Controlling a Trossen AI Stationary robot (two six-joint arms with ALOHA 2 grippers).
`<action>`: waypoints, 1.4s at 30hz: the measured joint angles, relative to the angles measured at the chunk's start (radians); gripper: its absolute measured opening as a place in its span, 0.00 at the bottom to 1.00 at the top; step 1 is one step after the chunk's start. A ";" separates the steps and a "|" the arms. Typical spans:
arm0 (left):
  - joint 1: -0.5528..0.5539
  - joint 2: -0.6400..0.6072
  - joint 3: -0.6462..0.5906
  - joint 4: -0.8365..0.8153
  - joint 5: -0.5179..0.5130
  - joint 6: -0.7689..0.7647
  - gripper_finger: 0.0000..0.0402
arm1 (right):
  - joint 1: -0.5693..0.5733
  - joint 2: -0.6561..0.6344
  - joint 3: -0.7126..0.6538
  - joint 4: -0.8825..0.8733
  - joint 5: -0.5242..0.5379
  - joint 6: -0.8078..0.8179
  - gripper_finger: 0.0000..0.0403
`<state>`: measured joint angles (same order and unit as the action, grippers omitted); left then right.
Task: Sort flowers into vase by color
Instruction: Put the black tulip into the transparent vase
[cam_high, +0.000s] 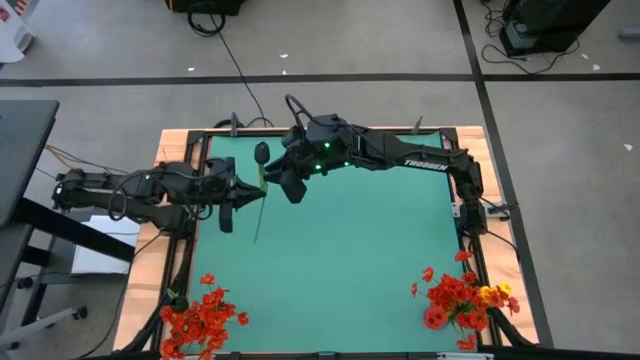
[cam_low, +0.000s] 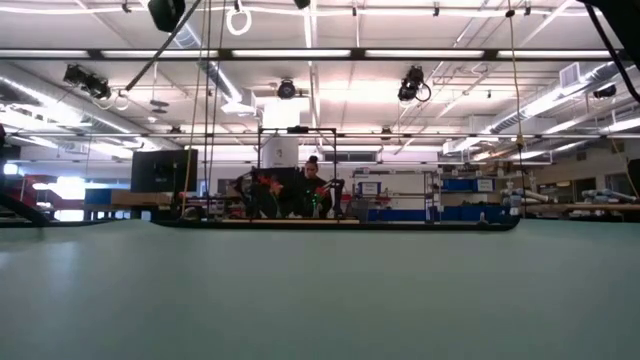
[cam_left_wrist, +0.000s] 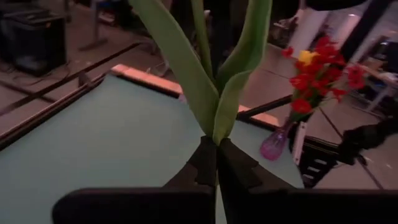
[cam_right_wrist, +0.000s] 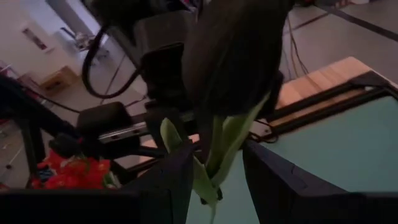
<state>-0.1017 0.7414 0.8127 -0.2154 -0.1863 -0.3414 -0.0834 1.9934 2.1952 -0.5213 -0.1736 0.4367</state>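
- High view is showing both arms meeting over the far-left part of the green table (cam_high: 340, 260), with a single dark-headed flower (cam_high: 261, 155) between them, its stem (cam_high: 259, 205) trailing toward the near side.
- Left gripper (cam_high: 243, 192) is pinching the stem about midway; in the left wrist view its fingers (cam_left_wrist: 211, 163) are closing tight together on the stem just under the long green leaves (cam_left_wrist: 214, 74).
- Right gripper (cam_high: 285, 172) is sitting beside the dark bloom; in the right wrist view its fingers (cam_right_wrist: 177, 174) are standing apart on either side of the leaves below the head (cam_right_wrist: 233, 59), touching nothing that I can make out.
- Judging by this, a hand-over is under way: the right arm looks to be taking the flower from the left.
- Next move would call for the right jaws closing on the stem before the left lets go, or the flower could drop.
- Two vases are waiting at the near corners: one holding red blooms at the left (cam_high: 200, 318), one holding red and yellow blooms at the right (cam_high: 462, 300).
- Which vase suits a dark head is unclear.
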 joint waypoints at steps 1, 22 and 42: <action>0.000 0.002 0.000 0.013 0.015 0.009 0.02 | 0.002 0.000 0.000 0.003 -0.001 -0.004 0.37; 0.000 -0.003 0.000 -0.097 0.042 -0.035 0.20 | 0.078 0.002 -0.036 0.066 0.210 -0.210 0.02; -0.001 0.082 -0.002 -0.022 0.050 -0.002 0.27 | 0.077 0.000 -0.035 0.086 0.173 -0.174 0.02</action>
<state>-0.1024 0.8238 0.8112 -0.2375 -0.1362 -0.3437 -0.0059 1.9938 2.1603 -0.4356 -0.0004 0.2631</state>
